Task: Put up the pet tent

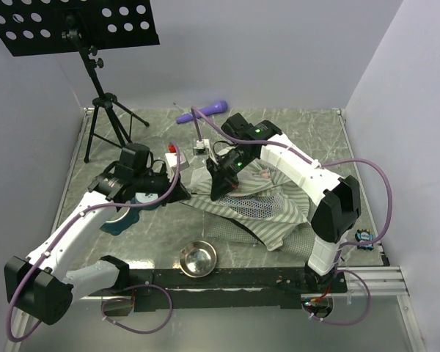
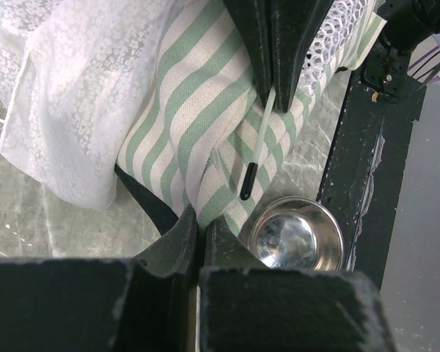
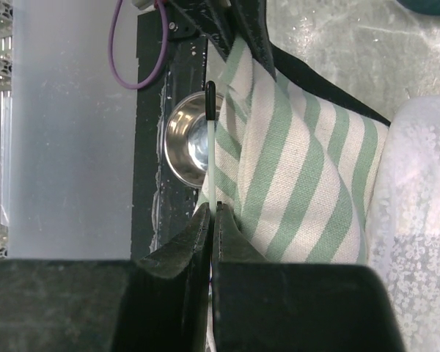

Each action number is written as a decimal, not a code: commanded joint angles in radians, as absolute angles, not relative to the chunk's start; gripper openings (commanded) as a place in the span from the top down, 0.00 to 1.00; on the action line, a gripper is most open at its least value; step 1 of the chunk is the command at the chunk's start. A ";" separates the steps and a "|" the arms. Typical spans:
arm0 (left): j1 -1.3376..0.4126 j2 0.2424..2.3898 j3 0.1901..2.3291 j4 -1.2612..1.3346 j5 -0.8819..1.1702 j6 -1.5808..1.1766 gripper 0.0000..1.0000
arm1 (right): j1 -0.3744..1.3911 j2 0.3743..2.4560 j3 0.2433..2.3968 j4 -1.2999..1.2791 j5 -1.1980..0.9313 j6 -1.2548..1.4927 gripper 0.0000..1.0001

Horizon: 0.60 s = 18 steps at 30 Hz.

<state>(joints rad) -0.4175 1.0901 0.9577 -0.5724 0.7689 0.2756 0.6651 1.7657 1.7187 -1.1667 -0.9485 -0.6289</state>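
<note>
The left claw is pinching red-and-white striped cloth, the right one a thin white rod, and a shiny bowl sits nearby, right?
Not quite. The pet tent cloth is green-and-white striped, not red; the left wrist view shows it. The rest holds: the left gripper pinches that cloth, the right gripper a thin white pole, and the steel bowl sits nearby.

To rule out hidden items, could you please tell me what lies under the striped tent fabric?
A dark lining peeks out beneath the striped fabric, on the table; so does a grey-green checked mat or cushion, and anything else under it is covered.
</note>
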 commanded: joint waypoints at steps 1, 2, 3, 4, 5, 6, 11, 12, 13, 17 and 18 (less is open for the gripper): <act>-0.422 1.069 0.976 -0.572 0.761 0.291 0.99 | 0.666 1.775 1.758 -1.181 -0.934 -0.552 1.00; -0.423 1.069 0.976 -0.572 0.762 0.290 0.99 | 0.666 1.773 1.756 -1.177 -0.930 -0.552 1.00; -0.423 1.068 0.976 -0.574 0.764 0.290 0.99 | 0.666 1.775 1.753 -1.175 -0.924 -0.552 1.00; -0.423 1.068 0.974 -0.575 0.765 0.293 0.99 | 0.666 1.778 1.755 -1.177 -0.919 -0.552 1.00; -0.423 1.063 0.973 -0.577 0.770 0.295 0.99 | 0.664 1.782 1.758 -1.178 -0.911 -0.551 1.00; -0.422 1.062 0.971 -0.581 0.775 0.295 0.99 | 0.663 1.784 1.764 -1.172 -0.908 -0.540 1.00; -0.402 1.048 0.969 -0.600 0.808 0.321 0.99 | 0.666 1.767 1.756 -1.147 -0.875 -0.529 1.00; -0.397 1.046 0.971 -0.598 0.813 0.321 0.99 | 0.667 1.769 1.753 -1.153 -0.865 -0.541 1.00; -0.393 1.046 0.971 -0.598 0.824 0.324 0.99 | 0.667 1.769 1.753 -1.155 -0.856 -0.541 1.00; -0.388 1.051 0.971 -0.591 0.841 0.315 0.99 | 0.667 1.760 1.753 -1.152 -0.857 -0.534 1.00; -0.388 1.049 0.971 -0.592 0.842 0.316 0.99 | 0.666 1.759 1.753 -1.149 -0.857 -0.531 1.00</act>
<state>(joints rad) -0.3973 1.0733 0.9577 -0.5922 0.7921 0.3019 0.6678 1.7752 1.7187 -1.1332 -0.9169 -0.5804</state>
